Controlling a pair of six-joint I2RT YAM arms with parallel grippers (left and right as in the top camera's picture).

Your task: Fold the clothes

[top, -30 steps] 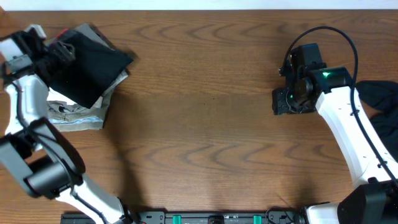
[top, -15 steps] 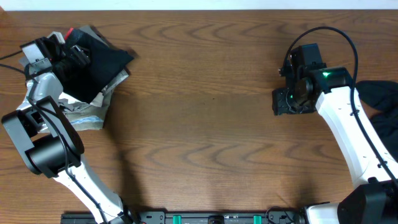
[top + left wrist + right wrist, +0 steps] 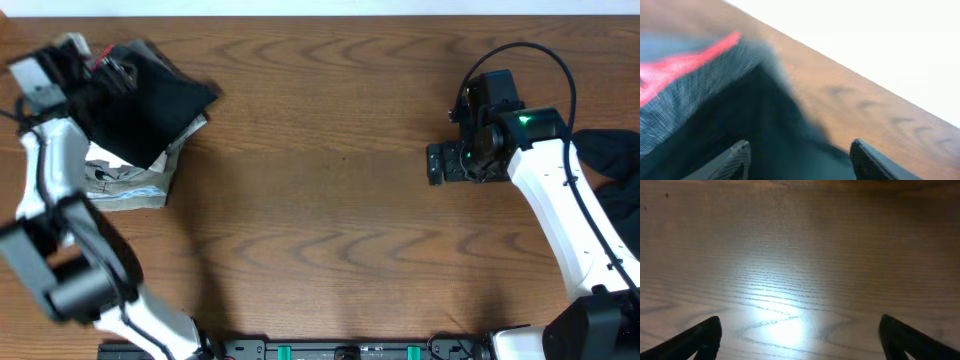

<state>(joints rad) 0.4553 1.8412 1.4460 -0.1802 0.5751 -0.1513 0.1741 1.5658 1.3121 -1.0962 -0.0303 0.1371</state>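
Since the folded black trousers [image 3: 150,105] with grey, coral-edged waistband [image 3: 670,95] lie at the wooden worktop's [image 3: 330,220] far-left corner, the left gripper [image 3: 800,152], jaws apart above them, should lift straight clear; the right gripper [image 3: 800,330], jaws wide over bare wood, best fetches the crumpled black garment [image 3: 612,150] at the right edge.

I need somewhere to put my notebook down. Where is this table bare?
Bare: the wide stretch of table between the stack of clothes at the far left and the right tool. Crowded: the far left corner, where the left tool hangs over the stack, and the right edge, where a black garment lies.
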